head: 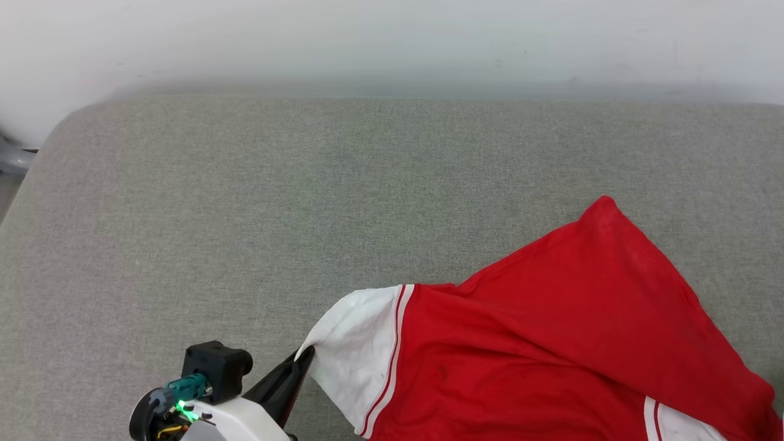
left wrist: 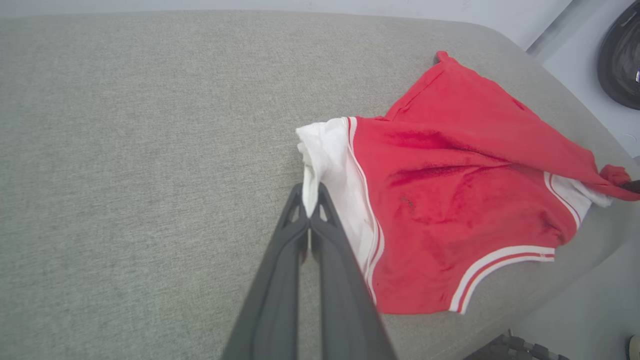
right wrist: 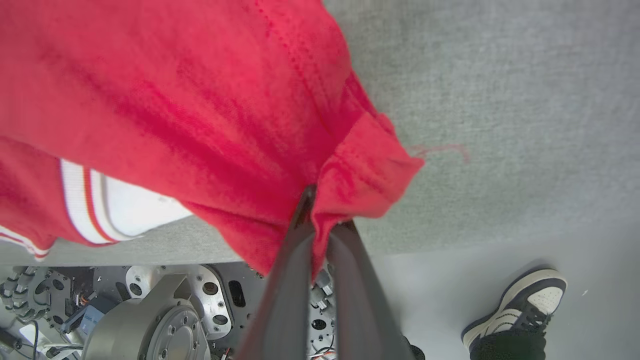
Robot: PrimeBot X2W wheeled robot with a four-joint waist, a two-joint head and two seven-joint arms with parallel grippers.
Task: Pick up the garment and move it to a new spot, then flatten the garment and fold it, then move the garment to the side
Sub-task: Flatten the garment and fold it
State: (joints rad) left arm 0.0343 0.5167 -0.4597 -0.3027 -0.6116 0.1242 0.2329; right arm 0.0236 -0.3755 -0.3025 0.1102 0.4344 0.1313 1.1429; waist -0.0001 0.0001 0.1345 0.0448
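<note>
Well, the garment (head: 551, 343) lies rumpled at the lower right of the head view, on the grey padded surface (head: 245, 202). The left gripper (left wrist: 310, 197), fingers pressed together, pinches the white sleeve's edge mid-frame in its wrist view. The right gripper (right wrist: 314, 210) clamps a bunched red corner at the centre of its own view, with a person's shoe (right wrist: 515, 312) at the lower right there.

Head view's lower edge crops garment (head: 551, 343); right hand (right wrist: 312, 200) fingertips seemingly buried in it.
</note>
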